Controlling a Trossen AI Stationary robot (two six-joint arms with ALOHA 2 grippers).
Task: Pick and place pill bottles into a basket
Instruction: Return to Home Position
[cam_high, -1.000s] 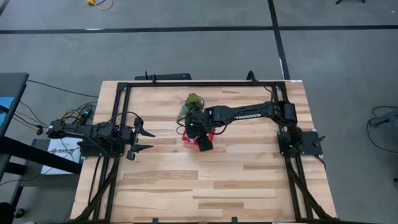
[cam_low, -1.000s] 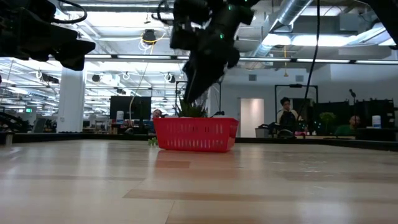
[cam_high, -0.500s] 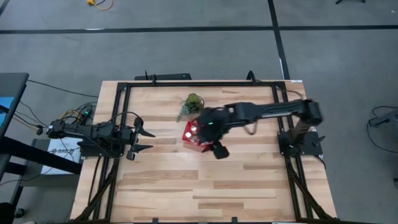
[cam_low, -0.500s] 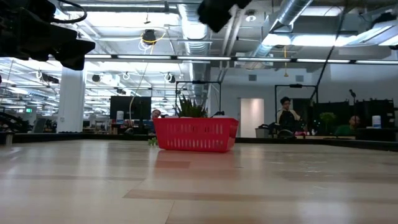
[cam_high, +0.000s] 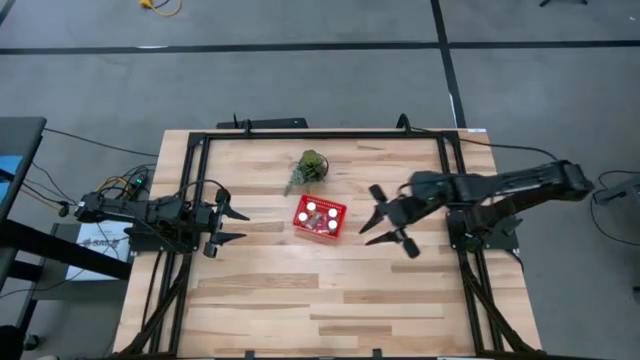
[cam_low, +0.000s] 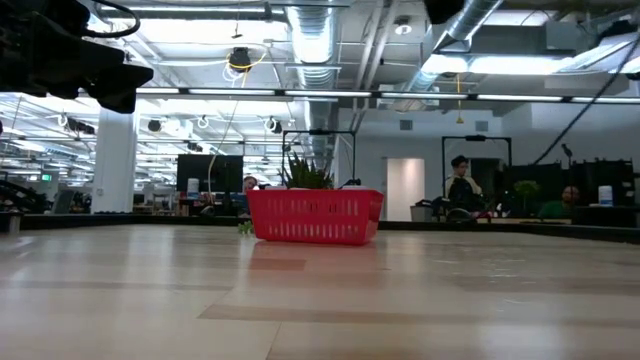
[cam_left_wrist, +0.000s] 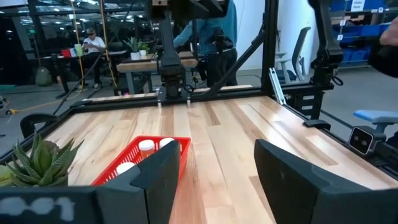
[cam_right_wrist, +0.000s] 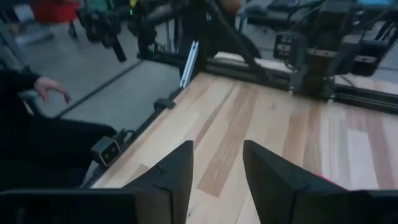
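Note:
The red basket (cam_high: 319, 216) stands on the table's middle with several white pill bottles (cam_high: 311, 207) inside it. It also shows in the low view (cam_low: 314, 216) and in the left wrist view (cam_left_wrist: 142, 163), with bottle caps (cam_left_wrist: 147, 146) over its rim. My right gripper (cam_high: 385, 228) is open and empty, to the right of the basket and above the table. My left gripper (cam_high: 232, 225) is open and empty at the table's left edge.
A green leafy plant (cam_high: 309, 167) stands just beyond the basket, toward the far edge. A black frame (cam_high: 320, 133) runs round the table's edges. In the right wrist view a person's hand (cam_right_wrist: 51, 87) shows beyond the table.
My right gripper has risen from over the basket and drawn back toward the table's right edge, its fingers now only partly open. The basket, which it covered before, now shows with the white bottles inside. My left arm has kept still.

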